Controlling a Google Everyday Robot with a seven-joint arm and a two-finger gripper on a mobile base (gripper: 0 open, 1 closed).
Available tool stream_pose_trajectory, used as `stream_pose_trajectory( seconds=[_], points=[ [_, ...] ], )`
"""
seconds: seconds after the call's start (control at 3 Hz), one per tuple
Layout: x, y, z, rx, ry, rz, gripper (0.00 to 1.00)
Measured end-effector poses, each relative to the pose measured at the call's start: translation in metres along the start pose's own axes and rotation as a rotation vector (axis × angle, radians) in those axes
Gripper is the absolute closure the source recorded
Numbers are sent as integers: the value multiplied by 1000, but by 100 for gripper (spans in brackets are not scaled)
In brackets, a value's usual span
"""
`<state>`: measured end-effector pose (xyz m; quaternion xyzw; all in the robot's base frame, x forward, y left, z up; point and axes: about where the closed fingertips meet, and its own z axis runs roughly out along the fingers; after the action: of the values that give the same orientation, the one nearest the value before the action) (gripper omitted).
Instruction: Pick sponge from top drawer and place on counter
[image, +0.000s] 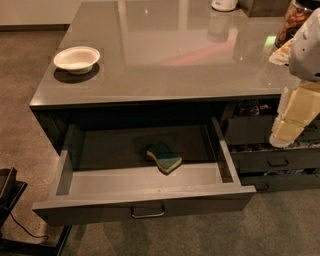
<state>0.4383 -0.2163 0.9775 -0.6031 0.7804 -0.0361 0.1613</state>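
Observation:
The top drawer is pulled wide open below the counter; it is grey with a small metal bar handle. The sponge, dark green over yellow foam, lies tilted on the drawer floor right of its middle. My gripper, cream-coloured under a white arm, hangs at the right edge of the camera view. It points down in front of the counter's right end, well right of and above the sponge, and holds nothing that I can see.
A white bowl sits on the counter's near left corner. A jar and a white object stand at the back right. Narrower dark stacked drawers sit right of the open drawer. A dark frame stands on the floor at lower left.

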Motion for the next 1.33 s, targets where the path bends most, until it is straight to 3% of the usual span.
stream_pose_trajectory(
  seconds=[0.33, 0.67, 1.0, 1.33],
  points=[
    [0, 0, 0, 0, 0, 0, 0],
    [-1, 0, 0, 5, -3, 1, 10],
    [-2, -3, 14, 8, -25, 37, 34],
    [-19, -9, 66, 8, -94, 144, 57]
  ],
)
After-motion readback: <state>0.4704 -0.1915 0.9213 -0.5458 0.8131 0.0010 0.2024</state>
